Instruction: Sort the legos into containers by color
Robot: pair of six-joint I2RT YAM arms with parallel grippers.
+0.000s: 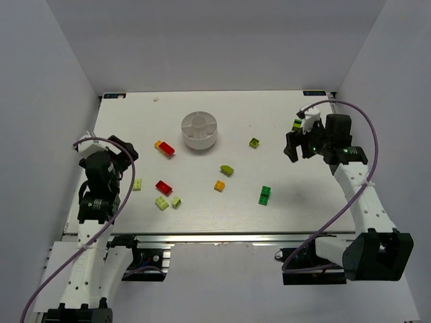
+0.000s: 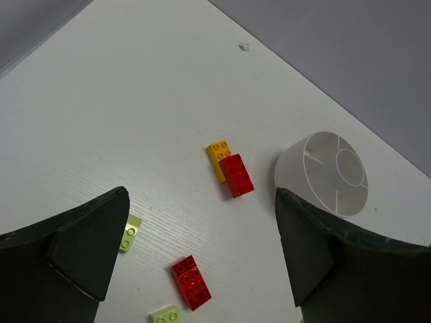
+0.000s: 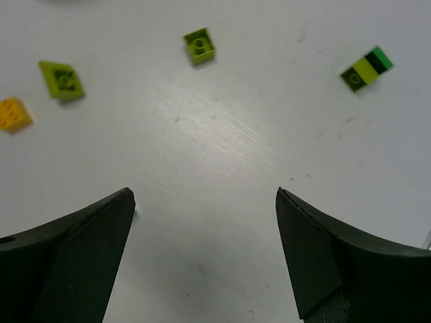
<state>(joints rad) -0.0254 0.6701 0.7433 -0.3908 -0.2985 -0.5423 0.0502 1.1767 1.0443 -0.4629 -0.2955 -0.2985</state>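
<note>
The white round dish (image 1: 199, 130) with its wedge containers stands at the table's back middle, its compartments (image 2: 330, 173) bare. The legos lie scattered: a red brick joined to a yellow one (image 1: 164, 147) (image 2: 236, 175), a red brick (image 1: 163, 186) (image 2: 190, 282), pale lime bricks (image 1: 137, 184) (image 1: 162, 202) (image 1: 176, 201), an orange one (image 1: 219, 186) (image 3: 13, 113), lime ones (image 1: 227, 169) (image 1: 254, 142) (image 3: 200, 46), a dark green one (image 1: 265, 194) and a green-and-lime one (image 1: 297, 124) (image 3: 366, 68). My left gripper (image 1: 126, 151) (image 2: 202, 229) hangs open at the left. My right gripper (image 1: 292, 145) (image 3: 205, 229) is open over bare table.
The white table (image 1: 303, 202) is walled in by grey panels on the left, back and right. A small white scrap (image 1: 156, 99) lies near the back edge. Purple cables loop beside both arms.
</note>
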